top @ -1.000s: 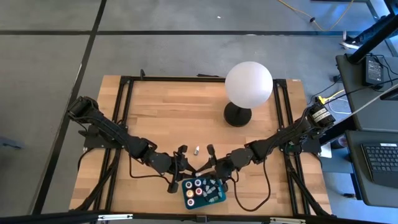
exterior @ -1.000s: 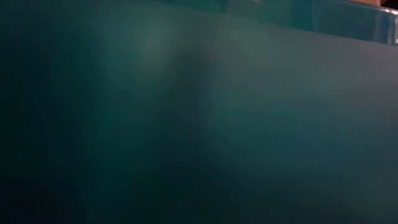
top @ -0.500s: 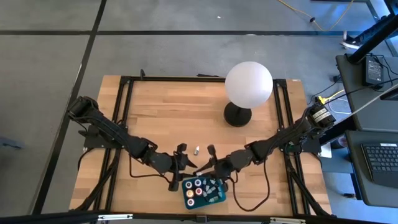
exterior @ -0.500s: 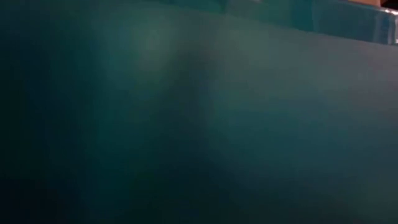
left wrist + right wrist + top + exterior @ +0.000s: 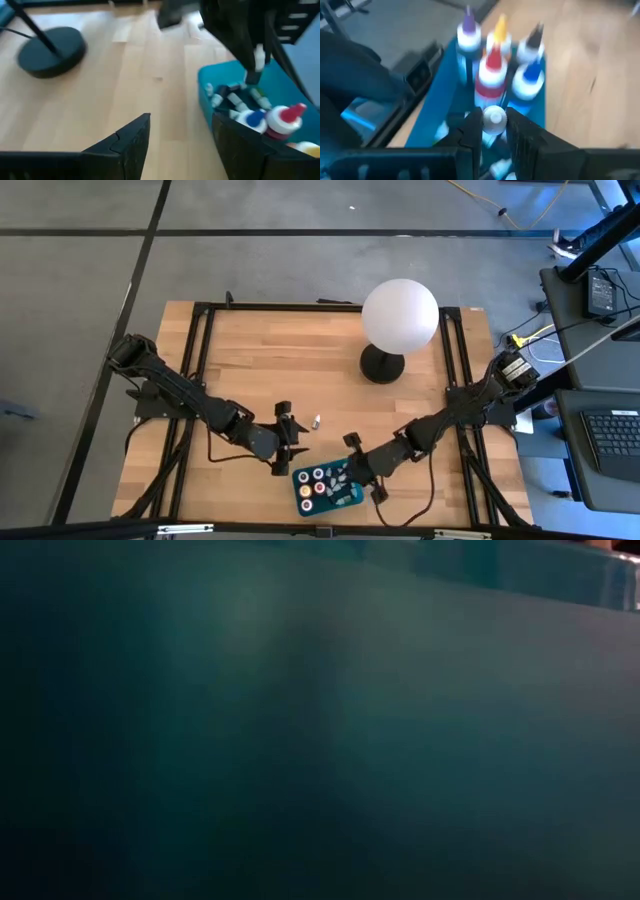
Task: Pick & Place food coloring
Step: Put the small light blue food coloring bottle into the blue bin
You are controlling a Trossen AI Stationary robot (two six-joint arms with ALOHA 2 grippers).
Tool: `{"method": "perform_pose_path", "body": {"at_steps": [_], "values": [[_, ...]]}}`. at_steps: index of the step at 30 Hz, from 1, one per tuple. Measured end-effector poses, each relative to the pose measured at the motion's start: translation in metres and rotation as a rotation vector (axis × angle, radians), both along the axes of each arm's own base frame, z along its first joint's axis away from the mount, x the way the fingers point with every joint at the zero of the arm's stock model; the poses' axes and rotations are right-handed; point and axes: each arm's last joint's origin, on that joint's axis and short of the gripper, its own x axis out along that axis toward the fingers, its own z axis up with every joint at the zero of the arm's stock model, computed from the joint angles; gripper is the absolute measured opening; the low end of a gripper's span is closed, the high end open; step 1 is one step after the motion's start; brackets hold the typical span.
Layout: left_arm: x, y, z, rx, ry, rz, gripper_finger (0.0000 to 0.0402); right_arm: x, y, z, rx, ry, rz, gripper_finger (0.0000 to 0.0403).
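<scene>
The teal tray (image 5: 345, 502) sits near the table's near edge, with several food coloring bottles (image 5: 492, 67) standing upright in it and smaller ones lying beside them. One small bottle (image 5: 315, 420) lies alone on the wood. My right gripper (image 5: 495, 131) hovers over the tray's right part, shut on a tiny white-capped bottle (image 5: 494, 117). My left gripper (image 5: 182, 145) stands open above bare wood just behind the tray's left end, with nothing between its fingers. The low view shows only the tray's wall (image 5: 320, 740). My right gripper pinches the small bottle by its white cap end (image 5: 494, 114) between its two fingers, which slant down from the table's right. The bottle is lifted clear above the tray. In the left wrist view the white piece (image 5: 258, 56) shows at the fingers' free ends.
A white globe lamp (image 5: 400, 317) on a black round base (image 5: 382, 364) stands at the far right of the table. Black frame rails (image 5: 205, 360) run along the table's sides. Bare wood lies between the lamp and the tray.
My right gripper has gone toward the table's near edge and down, tipping its fingers downward over the tray with the small bottle still in its hold. The loose bottle on the wood has stayed where it was.
</scene>
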Motion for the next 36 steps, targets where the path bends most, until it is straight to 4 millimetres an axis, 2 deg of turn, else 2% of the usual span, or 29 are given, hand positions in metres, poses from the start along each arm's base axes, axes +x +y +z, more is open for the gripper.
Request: {"method": "perform_pose_path", "body": {"at_steps": [10,18,25,31,36], "values": [[0.0,0.001,0.0,0.036,-0.016,0.048,0.0211,0.005,0.01,-0.049,-0.02,0.151,-0.044,0.0079],[0.0,0.001,-0.001,0.003,-0.015,0.062,0.0204,0.007,0.01,-0.053,-0.012,0.159,-0.054,0.008],[0.012,0.012,-0.018,-0.039,0.044,0.135,0.0194,0.006,0.01,-0.053,-0.033,0.156,-0.032,0.0083],[0.024,0.031,-0.023,-0.064,0.075,0.15,0.0185,0.006,0.011,-0.054,-0.034,0.161,0.0,0.0124],[0.034,0.047,-0.035,-0.06,0.121,0.162,0.0183,0.005,0.011,-0.054,-0.033,0.17,0.004,0.0162]]}}
